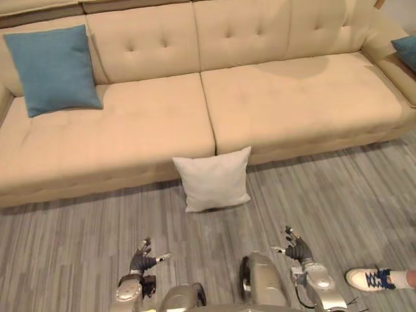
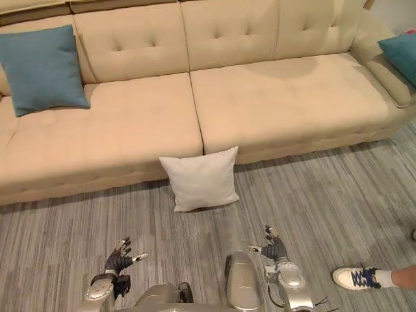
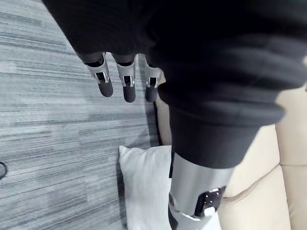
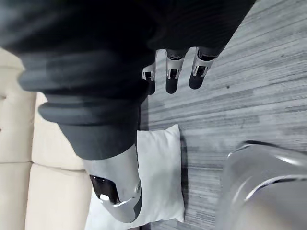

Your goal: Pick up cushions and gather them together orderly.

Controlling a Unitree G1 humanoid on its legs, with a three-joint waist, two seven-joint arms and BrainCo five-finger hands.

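A white cushion (image 1: 214,179) leans on the floor against the front of the beige sofa (image 1: 292,97), near its middle; it also shows past the fingers as the white cushion (image 3: 144,187) and white cushion (image 4: 160,177). A blue cushion (image 1: 55,69) stands against the backrest at the sofa's left end. Another blue cushion (image 2: 402,53) rests by the right armrest. My left hand (image 1: 144,259) and right hand (image 1: 298,249) hang low over the floor, well short of the white cushion, fingers straight and holding nothing.
Grey wood-plank floor (image 1: 338,195) runs in front of the sofa. A person's white shoe (image 1: 369,279) stands on the floor at the lower right, close to my right hand.
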